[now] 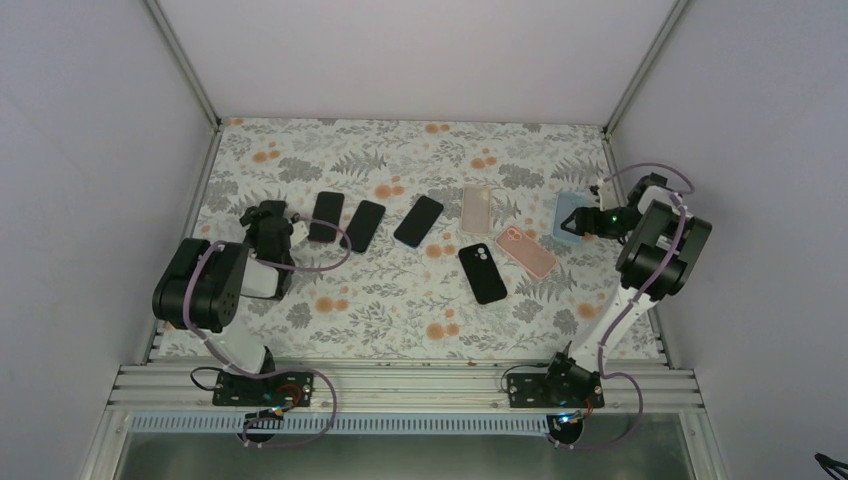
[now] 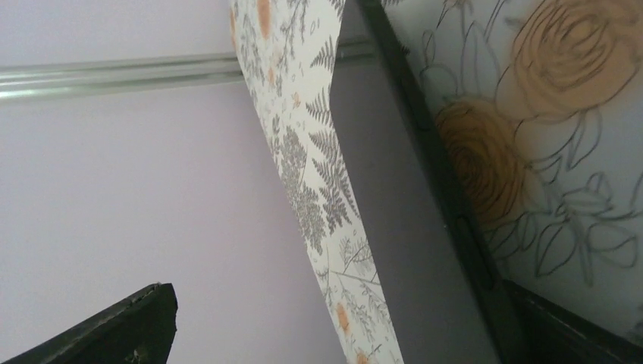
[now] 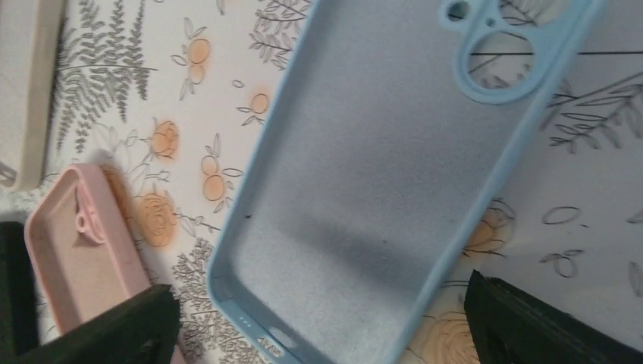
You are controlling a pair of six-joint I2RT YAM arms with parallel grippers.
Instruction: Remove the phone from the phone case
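Note:
A light blue phone case (image 3: 379, 167) lies hollow side up on the flowered mat, with no phone in it. My right gripper (image 3: 322, 326) is open, one finger on either side of the case's lower end; from above it (image 1: 580, 222) hovers over the blue case (image 1: 570, 213) at the far right. My left gripper (image 1: 275, 215) is open beside the leftmost black phone (image 1: 325, 216). In the left wrist view that phone (image 2: 425, 152) shows as a dark slab close to the right finger (image 2: 576, 334), not clamped.
Three more black phones (image 1: 363, 225) (image 1: 418, 220) (image 1: 482, 272) lie across the middle of the mat. A beige case (image 1: 476, 208) and a pink case (image 1: 525, 250) lie empty near the blue one. White walls close in the table on three sides.

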